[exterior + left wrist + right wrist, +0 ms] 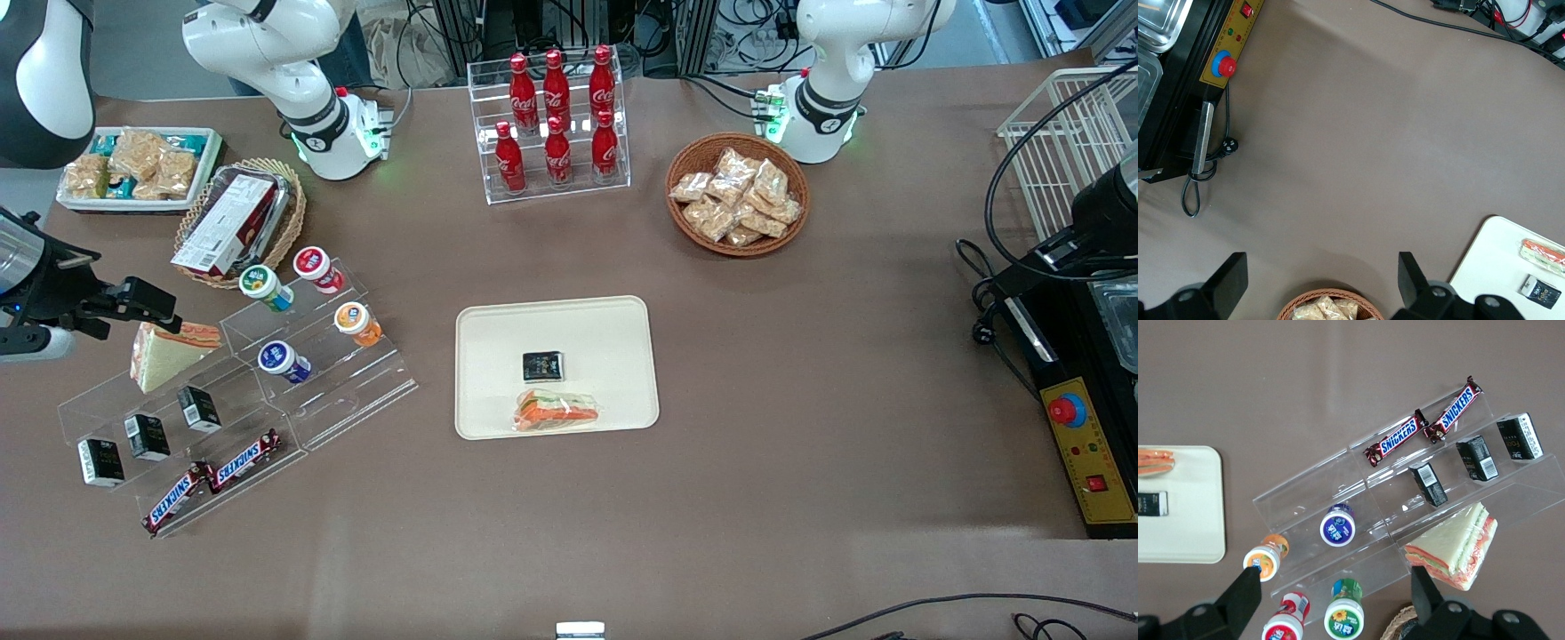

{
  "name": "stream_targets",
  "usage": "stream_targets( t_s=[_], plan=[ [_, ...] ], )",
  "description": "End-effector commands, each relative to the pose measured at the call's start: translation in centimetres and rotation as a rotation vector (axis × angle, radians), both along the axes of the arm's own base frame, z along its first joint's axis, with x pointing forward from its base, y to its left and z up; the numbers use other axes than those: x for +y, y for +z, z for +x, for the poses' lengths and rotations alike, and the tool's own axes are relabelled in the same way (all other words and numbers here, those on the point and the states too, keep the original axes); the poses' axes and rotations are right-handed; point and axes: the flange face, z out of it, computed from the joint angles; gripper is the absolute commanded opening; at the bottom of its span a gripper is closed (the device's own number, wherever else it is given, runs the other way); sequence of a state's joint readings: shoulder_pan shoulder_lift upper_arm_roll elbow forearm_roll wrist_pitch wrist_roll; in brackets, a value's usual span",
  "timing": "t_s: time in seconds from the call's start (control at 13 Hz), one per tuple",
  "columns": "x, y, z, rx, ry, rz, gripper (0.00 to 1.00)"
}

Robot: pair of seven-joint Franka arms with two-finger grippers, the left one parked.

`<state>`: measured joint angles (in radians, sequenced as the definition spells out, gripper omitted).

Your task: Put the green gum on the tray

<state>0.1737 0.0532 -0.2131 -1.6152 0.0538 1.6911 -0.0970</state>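
Observation:
The green gum (265, 286) stands on the top step of a clear stepped stand (356, 391), beside a red-lidded bottle (317, 268). Its green-and-white lid also shows in the right wrist view (1345, 615). The cream tray (605, 338) lies mid-table and holds a black packet (542, 365) and a wrapped sandwich (556, 412). Its corner also shows in the right wrist view (1185, 520). My right gripper (164, 311) hangs open and empty above the stand's working-arm end. In the right wrist view (1336, 590) the gum lies between the spread fingers, lower down.
The stand also holds an orange-lidded bottle (357, 322), a blue-lidded bottle (283, 361), a sandwich wedge (164, 354), small black boxes (147, 436) and Snickers bars (213, 480). A wicker basket with a box (233, 222) stands close by the gum. A cola rack (553, 124) stands farther from the camera.

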Motion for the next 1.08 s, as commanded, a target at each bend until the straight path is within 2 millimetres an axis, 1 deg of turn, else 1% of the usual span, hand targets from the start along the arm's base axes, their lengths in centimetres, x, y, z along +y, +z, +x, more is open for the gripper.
stream_targets(
  t_s=[0.0,0.15,0.31,0.46,0.54,0.62,0.69,0.85,1.0],
  plan=[
    [-0.3,-0.1,-0.3,0.018,0.060,-0.015,1.00],
    [-0.2,-0.4,-0.6,0.048,0.058,-0.019,1.00],
    [0.1,-1.4,-1.5,0.131,0.050,-0.020,1.00],
    [0.4,-2.6,-2.4,0.173,0.046,-0.018,1.00],
    [0.4,-2.8,-3.3,0.179,0.053,-0.031,1.00],
    [0.3,-3.4,-4.8,0.180,0.059,-0.039,1.00],
    [1.1,-4.0,-6.0,0.155,0.080,-0.041,1.00],
    [1.4,-5.4,-8.3,0.100,0.097,-0.044,1.00],
    [1.3,-6.8,-10.0,0.076,0.101,-0.038,1.00]
  ],
)
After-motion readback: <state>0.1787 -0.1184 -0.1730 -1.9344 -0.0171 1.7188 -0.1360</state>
